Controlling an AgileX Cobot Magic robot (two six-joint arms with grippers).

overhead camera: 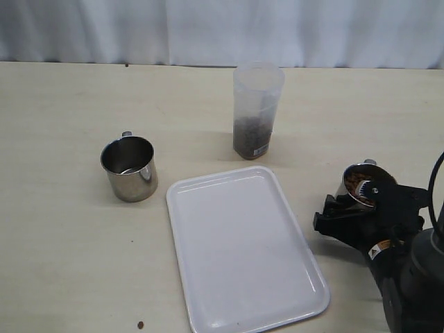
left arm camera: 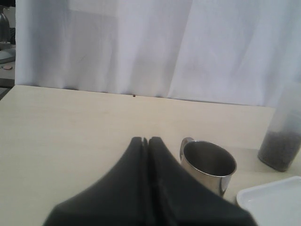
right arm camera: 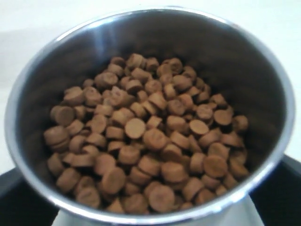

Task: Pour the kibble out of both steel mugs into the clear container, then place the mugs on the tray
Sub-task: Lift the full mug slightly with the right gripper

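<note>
An empty steel mug [overhead camera: 128,168] stands upright on the table left of the white tray [overhead camera: 208,201]; in the left wrist view this mug [left arm camera: 209,165] is just beside my left gripper [left arm camera: 146,141], which is shut on nothing and apart from it. The left gripper is out of the exterior view. My right gripper [overhead camera: 354,208] is part open around the second steel mug [overhead camera: 361,184], right of the tray. That mug [right arm camera: 263,70] is filled with brown kibble [right arm camera: 146,136]. The clear container [overhead camera: 257,111] stands behind the tray with kibble [overhead camera: 251,135] in its base.
A white curtain [overhead camera: 222,28] hangs along the table's far edge. One stray pellet [overhead camera: 140,325] lies near the front edge, left of the tray. The left wrist view catches the container [left arm camera: 282,136] and a tray corner [left arm camera: 273,202].
</note>
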